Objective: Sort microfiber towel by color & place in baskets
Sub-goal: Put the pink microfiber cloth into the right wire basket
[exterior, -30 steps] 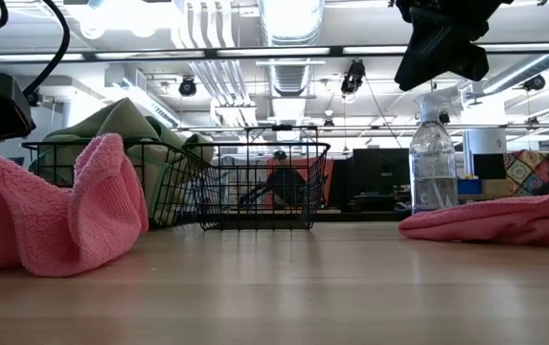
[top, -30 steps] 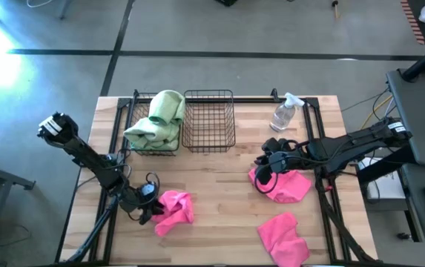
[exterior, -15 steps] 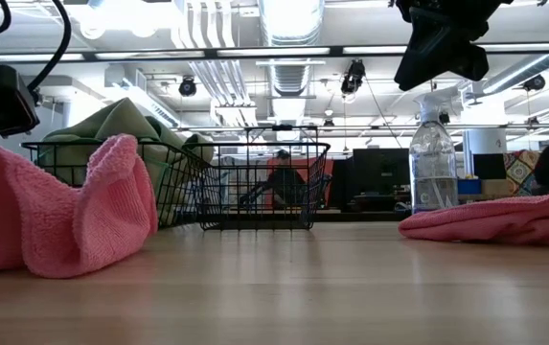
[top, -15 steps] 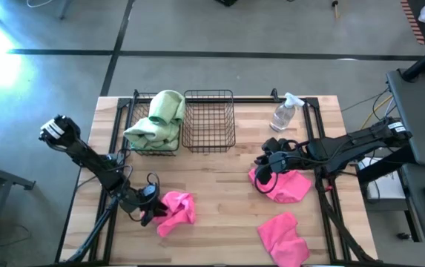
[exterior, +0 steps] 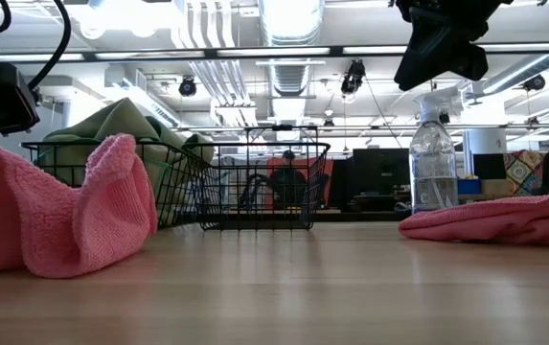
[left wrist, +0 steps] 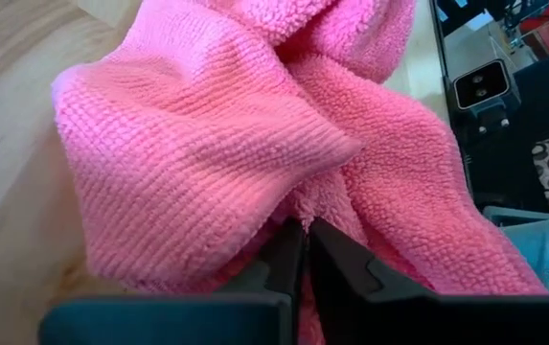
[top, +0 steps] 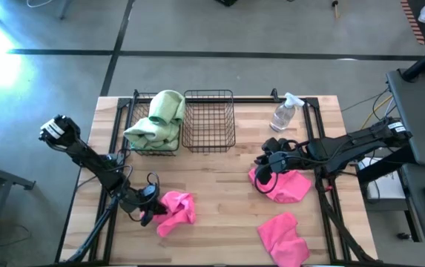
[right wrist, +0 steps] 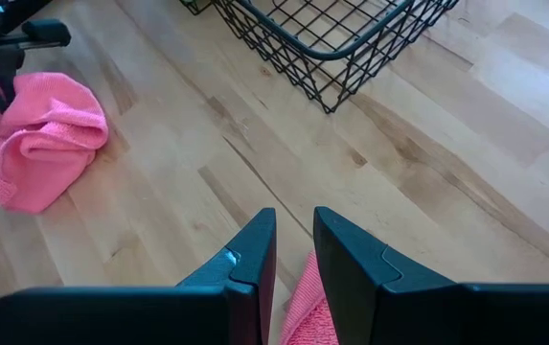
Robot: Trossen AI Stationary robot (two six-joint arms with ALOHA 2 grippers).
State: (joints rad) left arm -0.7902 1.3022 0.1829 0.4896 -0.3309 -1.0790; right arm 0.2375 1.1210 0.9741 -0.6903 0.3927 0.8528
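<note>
With my left gripper [left wrist: 298, 251] pinched shut on the pink towel [left wrist: 255, 144], nothing lifts. My right gripper [right wrist: 293, 251] hovers part-open, empty.

Pink microfiber towel [left wrist: 255, 144]: looped, ribbed cloth, matt and fuzzy. Green towels [top: 156, 119]: soft matt cloth, heaped. Baskets [top: 209, 119]: thin black wire grid, slight sheen. Table [top: 219, 185]: pale wood planks, smooth with visible grain. Spray bottle [exterior: 433, 168]: clear glossy plastic. Right gripper [right wrist: 291, 251] fingers: dark, smooth, matt plastic.
</note>
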